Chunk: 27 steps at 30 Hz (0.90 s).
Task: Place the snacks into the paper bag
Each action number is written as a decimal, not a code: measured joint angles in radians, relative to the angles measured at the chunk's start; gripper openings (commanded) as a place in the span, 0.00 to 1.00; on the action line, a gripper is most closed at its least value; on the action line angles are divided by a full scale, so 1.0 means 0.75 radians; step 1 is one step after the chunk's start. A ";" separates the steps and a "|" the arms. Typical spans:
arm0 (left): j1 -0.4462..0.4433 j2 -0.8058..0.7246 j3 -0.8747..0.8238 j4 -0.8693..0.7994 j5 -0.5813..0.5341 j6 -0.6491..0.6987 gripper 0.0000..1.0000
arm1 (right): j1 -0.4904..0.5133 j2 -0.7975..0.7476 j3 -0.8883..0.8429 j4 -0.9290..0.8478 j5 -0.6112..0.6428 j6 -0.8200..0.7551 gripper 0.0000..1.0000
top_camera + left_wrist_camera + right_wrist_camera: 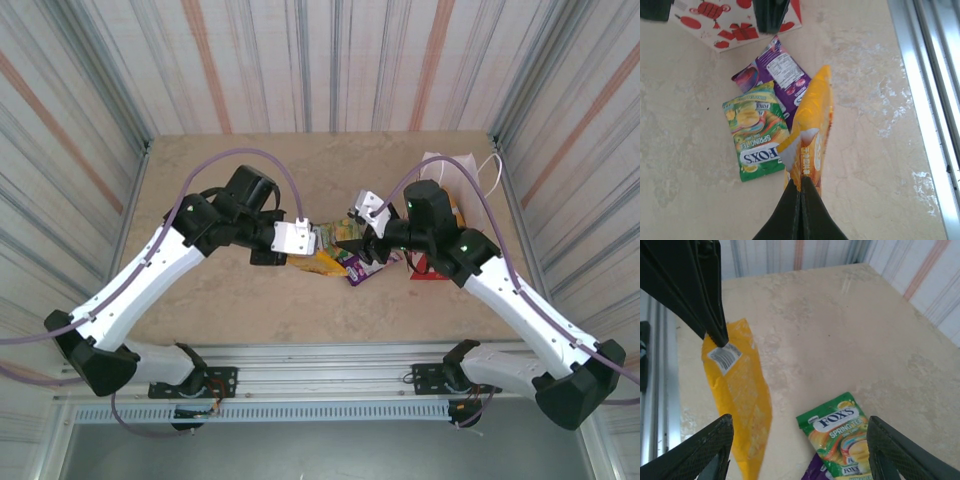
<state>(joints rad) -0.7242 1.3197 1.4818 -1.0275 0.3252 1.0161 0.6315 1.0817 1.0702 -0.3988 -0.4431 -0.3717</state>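
Nearest the overhead lens sit my left arm base [95, 362] and right arm base [578, 385]. From them both arms reach to the middle of the counter [220, 305], where the left pincer [308, 243] and right pincer [368, 252] meet over a small heap of snacks. The paper bag [445, 165] stands at the right behind my right arm, close to that heap. Something orange shows by its mouth, but I cannot tell whether any packets are inside. From my left wrist, the left pincer [801, 187] is clamped shut on one end of the orange packet [812, 125], which is raised at that end. The green FOX'S packet [757, 132] and the purple packet [777, 70] lie flat on the counter, touching each other, with the bag's white, red-printed wall [735, 25] just past them. From my right wrist, the right pincer [800, 419] is spread wide with nothing in it, hovering over the green FOX'S packet [840, 432]. The orange packet [740, 390] hangs from the left pincer's dark fingers [700, 295]. I judge the job unfinished: at least three packets are outside the bag, one in hand and two yet to be picked up.
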 measured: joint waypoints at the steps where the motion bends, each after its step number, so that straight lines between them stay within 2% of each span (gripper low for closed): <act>1: -0.007 -0.002 0.000 -0.001 0.007 0.002 0.00 | 0.004 0.007 0.004 0.000 -0.011 -0.009 0.73; 12: -0.053 0.003 0.030 0.001 0.022 -0.015 0.00 | 0.050 0.101 0.044 -0.091 -0.239 -0.045 0.73; 20: -0.058 0.016 0.055 0.020 0.015 -0.058 0.00 | 0.110 0.083 -0.022 -0.067 -0.207 -0.039 0.71; 22: -0.058 0.016 0.057 0.025 0.016 -0.068 0.00 | 0.125 0.085 -0.035 -0.055 -0.171 -0.038 0.68; 24: -0.058 0.017 0.062 0.037 0.016 -0.076 0.00 | 0.138 0.094 -0.039 -0.038 -0.138 -0.029 0.60; 27: -0.058 0.017 0.074 0.051 0.016 -0.099 0.00 | 0.153 0.108 -0.044 0.002 -0.086 -0.012 0.43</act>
<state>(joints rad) -0.7681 1.3323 1.5372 -0.9890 0.3370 0.9421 0.7464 1.1625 1.0370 -0.3977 -0.5076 -0.3805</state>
